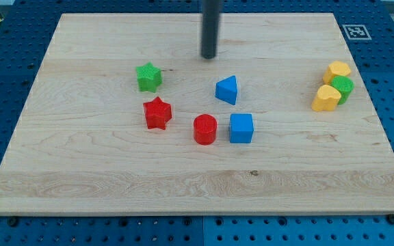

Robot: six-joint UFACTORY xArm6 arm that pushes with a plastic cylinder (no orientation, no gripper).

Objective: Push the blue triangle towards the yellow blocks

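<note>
Nearest the view's bottom sit the red cylinder [204,129] and the blue cube [241,128], side by side, with the red star [157,113] to their left. Just beyond lies the blue triangle [227,89], mid-board and well apart from the yellow blocks [331,85] at the view's right, where a green block [343,88] nestles between them. Further up, the green star [148,76] sits left. The tip [209,57] stands above and slightly left of the triangle, not touching. There is no claw, only a rod. It should come round to the triangle's left face, then push steadily rightward, staying centred so it doesn't spin off.
</note>
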